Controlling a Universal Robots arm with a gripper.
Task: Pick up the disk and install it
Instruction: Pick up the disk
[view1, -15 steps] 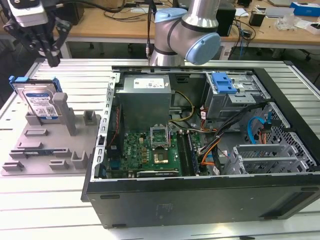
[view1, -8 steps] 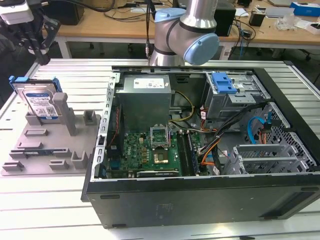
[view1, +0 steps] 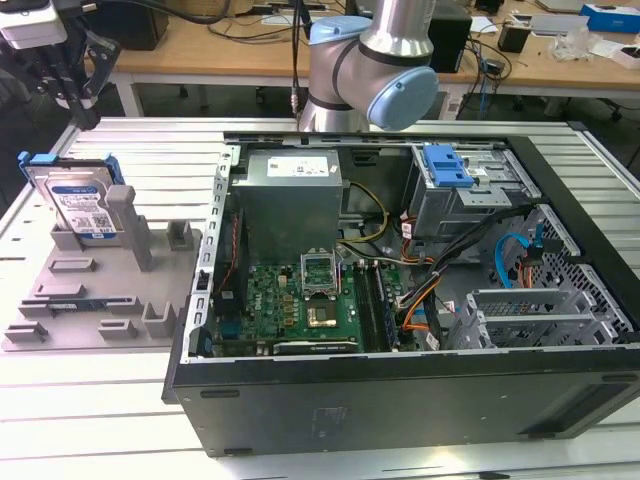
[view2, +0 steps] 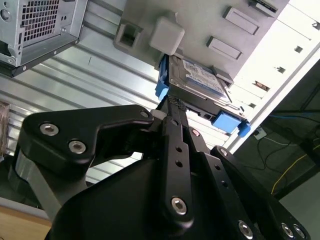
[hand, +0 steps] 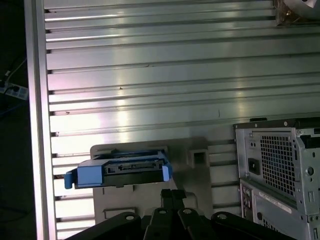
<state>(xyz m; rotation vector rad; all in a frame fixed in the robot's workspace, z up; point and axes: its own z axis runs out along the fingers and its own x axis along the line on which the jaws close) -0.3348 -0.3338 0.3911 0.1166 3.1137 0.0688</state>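
Disk (view1: 80, 205) — stood on edge in a slot of the grey holding fixture (view1: 100, 290), near the worktop's (view1: 140, 150) edge at the exterior view's left, the fixture just beside the open computer case (view1: 400, 410). Gripper (view1: 78, 108) — hung above the disk, not touching, fingertips together on nothing. Risk, as judged: lowered thus closed, it would strike the disk's top edge and tip it from its slot.

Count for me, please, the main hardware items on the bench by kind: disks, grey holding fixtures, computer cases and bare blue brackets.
disk: 1
grey holding fixture: 1
computer case: 1
bare blue bracket: 0
Total: 3
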